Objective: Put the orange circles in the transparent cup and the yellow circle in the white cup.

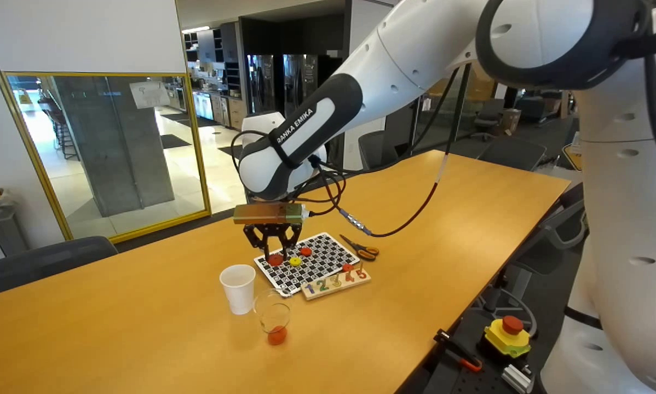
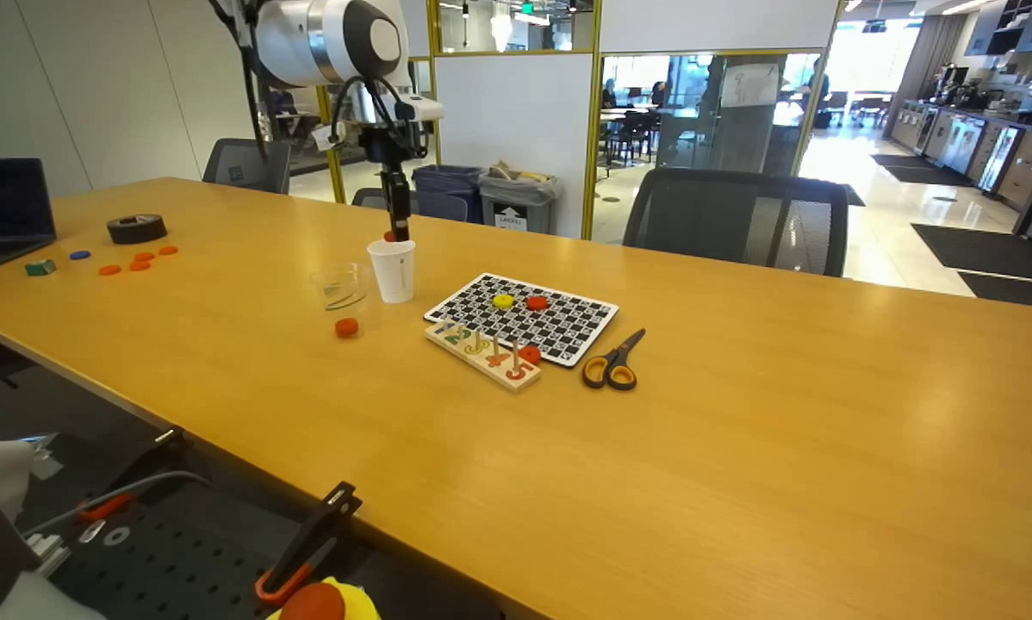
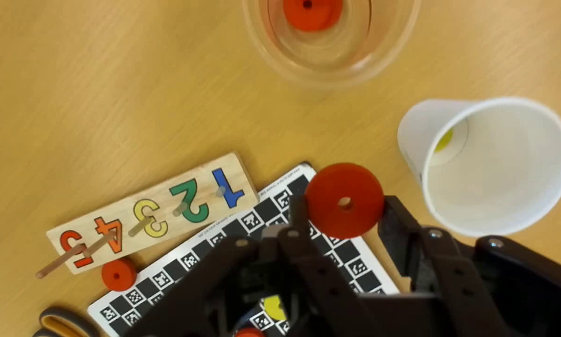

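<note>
- Nearest in an exterior view: transparent cup (image 1: 273, 313), orange circle (image 1: 277, 335) inside; next, I should release mine over it.
- Farther, left: white cup (image 1: 240, 295), yellow circle (image 3: 443, 140) inside.
- Beyond: my gripper (image 1: 276, 256), jaws parted only by another orange circle (image 3: 332, 196) they grip; carrying step, I judge.

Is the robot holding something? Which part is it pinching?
Yes, the gripper is holding an orange circle, pinched by its round edge at two opposite sides.
</note>
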Controlling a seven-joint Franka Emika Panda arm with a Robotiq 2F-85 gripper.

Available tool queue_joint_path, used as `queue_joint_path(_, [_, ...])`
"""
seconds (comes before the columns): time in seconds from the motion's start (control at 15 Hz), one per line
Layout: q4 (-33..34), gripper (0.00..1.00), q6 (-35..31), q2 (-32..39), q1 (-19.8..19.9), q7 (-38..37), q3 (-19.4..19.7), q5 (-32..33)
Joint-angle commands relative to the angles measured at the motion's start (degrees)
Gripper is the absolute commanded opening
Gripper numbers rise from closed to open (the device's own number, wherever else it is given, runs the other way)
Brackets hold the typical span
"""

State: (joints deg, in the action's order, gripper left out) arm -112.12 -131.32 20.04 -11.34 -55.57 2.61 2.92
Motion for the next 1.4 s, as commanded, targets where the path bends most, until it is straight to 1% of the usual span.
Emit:
queue_joint_path(0.0, [-6.5,0.18,1.5,-6.2,1.2,7.8,-3.9,-3.0])
queue_joint_path(0.33, [-9.4,0.18,1.2,-5.8,1.3,14.2,-6.1,-6.1])
queue_joint_path(0.73, [-10.3,0.18,-0.5,-2.9,1.3,21.2,-6.5,-9.9])
queue_joint_path(1.33, [-10.8,0.18,-6.7,-2.3,0.0,20.4,-5.5,-8.2])
